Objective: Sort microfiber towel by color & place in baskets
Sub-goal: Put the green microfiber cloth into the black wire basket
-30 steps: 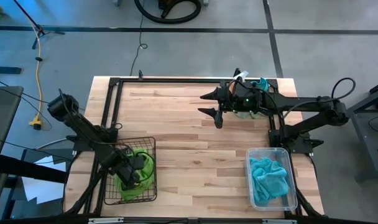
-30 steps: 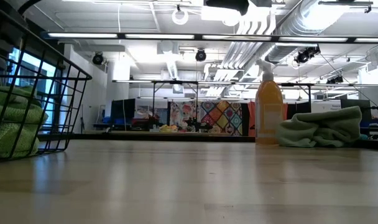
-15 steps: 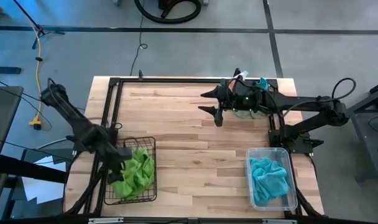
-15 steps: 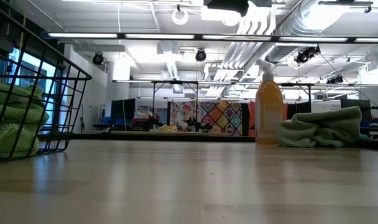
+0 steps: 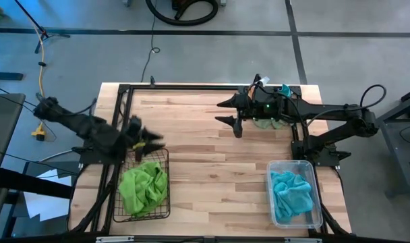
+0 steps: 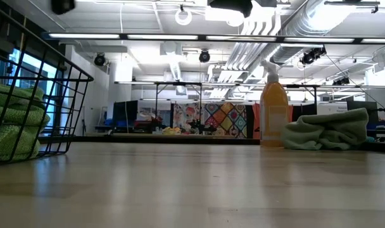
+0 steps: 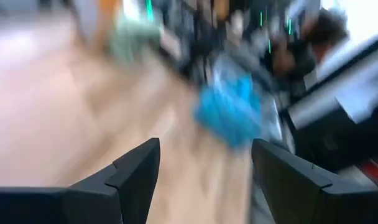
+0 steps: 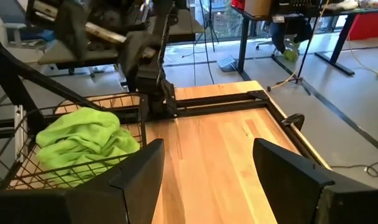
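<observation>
A lime green towel (image 5: 144,189) lies bunched in the black wire basket (image 5: 166,202) at the table's near left; the low view shows it (image 6: 15,120) behind the mesh. Turquoise towels (image 5: 290,192) fill the clear plastic basket (image 5: 317,202) at the near right. A pale green towel (image 6: 325,130) lies on the table at the far right, under my right arm. My left gripper (image 5: 153,142) hangs open just beyond the wire basket's far rim. My right gripper (image 5: 225,113) is open above the far middle of the table, touching nothing.
An orange spray bottle (image 6: 273,111) with a white nozzle stands upright beside the pale green towel at the far right. A black frame (image 5: 124,94) runs along the table's left and far edges. Bare wood (image 5: 212,169) stretches between the two baskets.
My left gripper has come up out of the wire basket and swung toward the far edge, past the basket's far rim. The lime green towel has stayed in the basket, now uncovered and lying spread across it. The right arm has kept still.
</observation>
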You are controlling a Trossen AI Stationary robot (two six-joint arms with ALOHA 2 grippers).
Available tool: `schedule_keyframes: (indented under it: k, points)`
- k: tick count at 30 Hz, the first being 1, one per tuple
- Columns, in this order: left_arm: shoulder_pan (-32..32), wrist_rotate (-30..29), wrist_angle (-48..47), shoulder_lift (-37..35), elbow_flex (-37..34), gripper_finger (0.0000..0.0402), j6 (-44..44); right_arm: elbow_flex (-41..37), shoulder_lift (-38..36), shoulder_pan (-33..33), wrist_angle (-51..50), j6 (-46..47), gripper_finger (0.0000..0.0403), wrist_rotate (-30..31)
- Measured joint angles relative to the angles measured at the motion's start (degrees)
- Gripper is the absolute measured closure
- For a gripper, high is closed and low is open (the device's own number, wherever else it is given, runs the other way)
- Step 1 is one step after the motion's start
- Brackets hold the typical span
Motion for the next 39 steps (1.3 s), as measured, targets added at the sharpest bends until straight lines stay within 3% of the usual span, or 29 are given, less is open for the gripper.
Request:
schedule_keyframes:
  k: [6, 14, 20, 27, 32, 39]
  points:
    - [13.8, 0.7, 17.9, 3.5, 0.0, 0.0158, 23.6, 1.5, -0.3, 0.0, -0.5, 2.1, 0.0158, -0.1]
    - [27.9, 11.5, 33.0, 8.5, 0.0, 0.0158, 38.8, 5.0, -2.4, 0.0, -2.4, 4.3, 0.0158, -0.6]
    - [30.7, 15.8, 39.0, 12.5, 0.0, 0.0158, 40.3, 5.4, -3.9, 0.0, -6.9, 5.4, 0.0158, -1.5]
    - [30.7, 16.0, 40.6, 13.5, 0.0, 0.0158, 39.3, 5.4, -4.1, 0.0, -11.8, 8.2, 0.0158, -2.0]
    - [30.7, 15.3, 44.9, 13.4, 0.0, 0.0158, 39.3, 5.4, -5.3, 0.0, -22.9, 9.8, 0.0158, -2.0]
    - [31.0, 10.3, 45.6, 13.4, 0.0, 0.0158, 40.7, 1.8, -10.8, 0.0, -39.7, 12.6, 0.0158, 6.6]
